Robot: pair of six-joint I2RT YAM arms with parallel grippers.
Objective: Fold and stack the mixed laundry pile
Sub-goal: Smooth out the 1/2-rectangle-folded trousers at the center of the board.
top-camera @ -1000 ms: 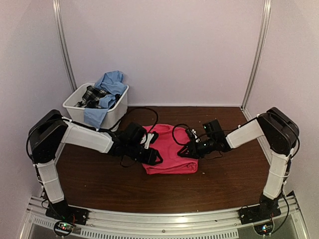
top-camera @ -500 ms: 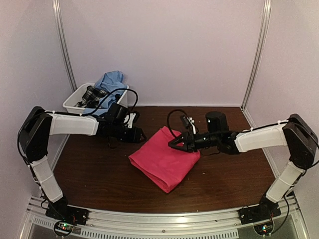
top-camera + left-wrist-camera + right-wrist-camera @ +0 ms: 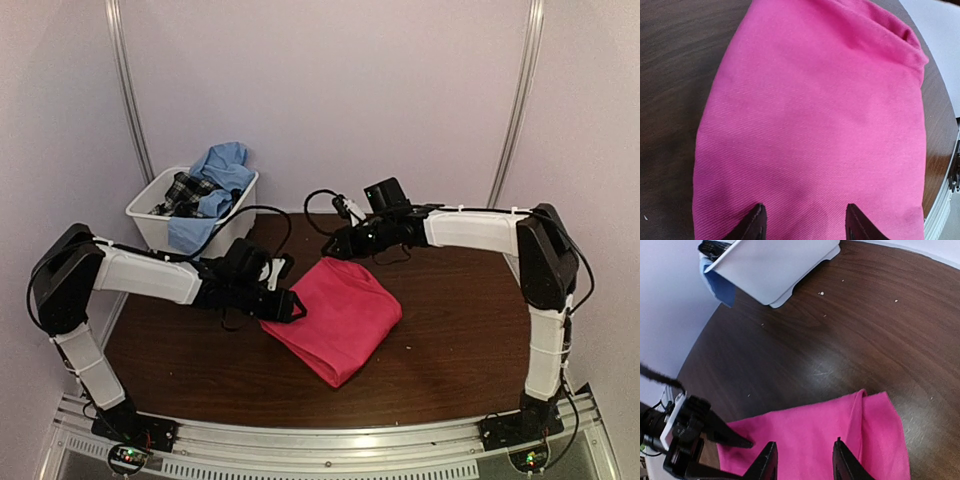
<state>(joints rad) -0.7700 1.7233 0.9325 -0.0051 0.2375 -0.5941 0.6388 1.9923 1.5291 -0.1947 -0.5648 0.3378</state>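
Pink-red cloth (image 3: 335, 315): folded, lying flat near the middle of the table (image 3: 460, 340).
Left gripper (image 3: 290, 305): jaws apart at the cloth's left edge, nothing held.
Right gripper (image 3: 333, 248): jaws apart above the cloth's far corner, empty.
Blue shirt (image 3: 222, 165), plaid garment (image 3: 185, 190): in the white tub (image 3: 148, 220), far-left corner.

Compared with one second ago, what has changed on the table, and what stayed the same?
The pink cloth turned and now lies diagonally. The right gripper left its right edge and moved back to its far corner. The left gripper swung toward the white tub, then returned to the cloth's left corner. Both stand open, holding nothing. The tub and its clothes stayed.
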